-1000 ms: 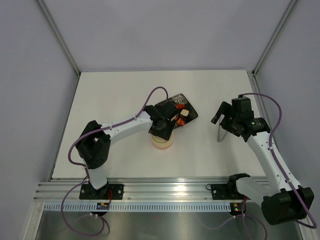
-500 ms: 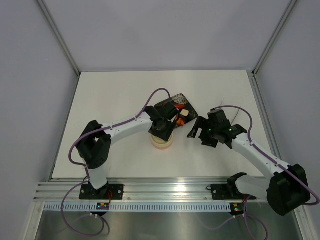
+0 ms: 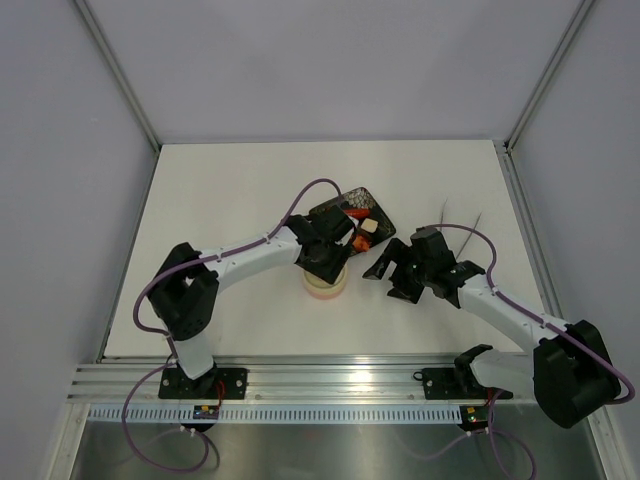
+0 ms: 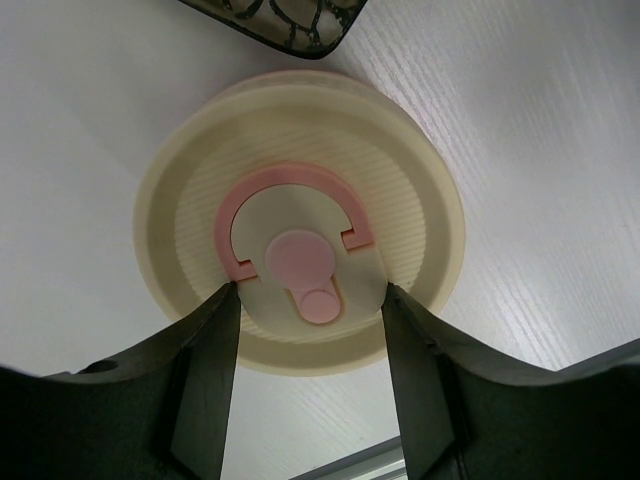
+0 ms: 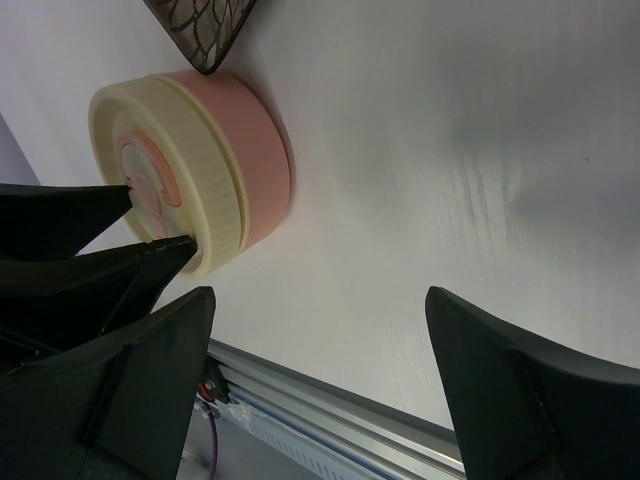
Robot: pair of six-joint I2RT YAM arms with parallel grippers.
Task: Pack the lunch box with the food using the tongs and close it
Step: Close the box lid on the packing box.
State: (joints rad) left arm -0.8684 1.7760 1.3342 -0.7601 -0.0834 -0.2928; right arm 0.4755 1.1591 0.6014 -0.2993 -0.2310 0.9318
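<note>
The lunch box (image 3: pixel 325 285) stands on the table just in front of the black tray (image 3: pixel 378 215); it is a pink tub (image 5: pixel 255 150) with its cream lid (image 4: pixel 300 130) on top. My left gripper (image 4: pixel 305 300) points down at the lid and is shut on the raised centre part, a finger (image 4: pixel 205 370) on each side. My right gripper (image 3: pixel 388 275) sits low to the right of the box, open and empty (image 5: pixel 318 300). Food lies on the tray: a red piece (image 3: pixel 357 212), a pale cube (image 3: pixel 368 227) and an orange piece (image 3: pixel 352 240). The tongs (image 3: pixel 479 218) show as thin silvery ends behind the right arm.
The tray's corner (image 4: pixel 290 25) lies close behind the box. The metal rail (image 3: pixel 330 375) runs along the near table edge, just in front of the box. Grey walls enclose the table on three sides. A purple cable (image 3: pixel 310 190) loops over the left arm.
The right arm has swung left and down from the right side of the table, bringing its open gripper beside the lunch box. The left gripper has stayed on the lid.
</note>
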